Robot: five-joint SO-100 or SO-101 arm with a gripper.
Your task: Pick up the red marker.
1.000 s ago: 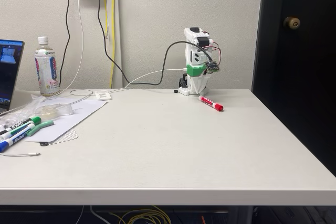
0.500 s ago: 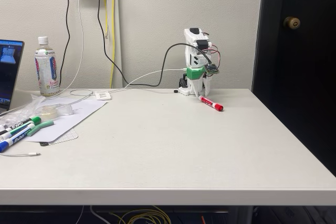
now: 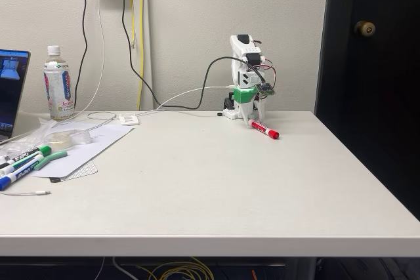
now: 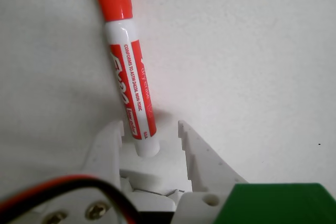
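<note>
Marker [image 4: 128,72]: it lies flat on the white table [image 3: 216,181], near the back edge, just in front of the arm's base in the fixed view [image 3: 264,129]. In the wrist view its red cap points to the top edge and its white tail end points to the gripper.
Label: red and white band with small print "CONFORMS TO ASTM D4236 NON-TOXIC"; the big white brand letters are partly hidden and I cannot read them surely.
Gripper [image 4: 151,129]: the two white fingers are spread, one on each side of the marker's tail end. The left finger [image 4: 113,145] is very near the barrel; if it touches, I cannot tell. The right finger [image 4: 202,156] stands clearly apart.
Arm [image 3: 248,77]: folded and bent down, white with a green part, wires at the wrist.
Bottle [image 3: 58,84]: upright at the far left by the wall, label too small to read.
Other markers [image 3: 26,162]: green and blue caps, at the left edge on paper; one shows "EXPO".
</note>
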